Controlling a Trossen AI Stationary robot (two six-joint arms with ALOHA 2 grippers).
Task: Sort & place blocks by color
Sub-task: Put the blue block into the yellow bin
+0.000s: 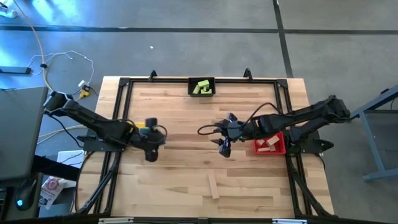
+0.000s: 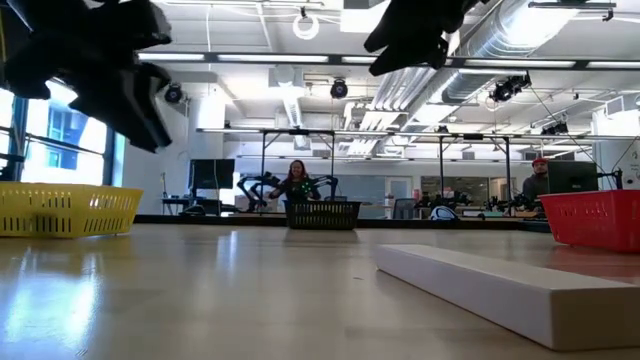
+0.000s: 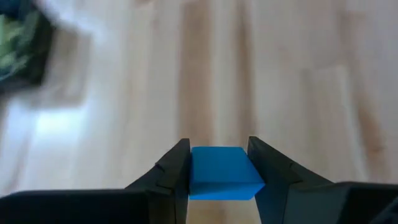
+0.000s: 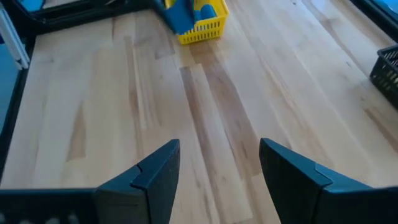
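Note:
A blue block (image 3: 224, 171) sits between the fingers of my left gripper (image 1: 151, 148), which hangs above the table just right of the yellow bin (image 1: 142, 129). That bin holds blue blocks (image 4: 205, 11). My right gripper (image 4: 219, 155) is open with nothing in it, above the table's middle, left of the red bin (image 1: 271, 145), which holds plain wood blocks. Lime green blocks (image 1: 203, 88) lie in the black bin (image 1: 190, 87) at the far edge. A plain wood bar (image 1: 213, 185) lies flat on the table near the front. My left gripper pinches the blue block by two opposite sides (image 3: 194, 171) between its two fingers (image 3: 171, 171). The fingers slant downward. The block is lifted clear of the table, and its top face and front face show between the fingertips.
A black frame (image 1: 124, 84) runs round the tabletop. Bare wood lies between the two grippers and along the near half of the table. People sit at desks far behind the table in the low view.

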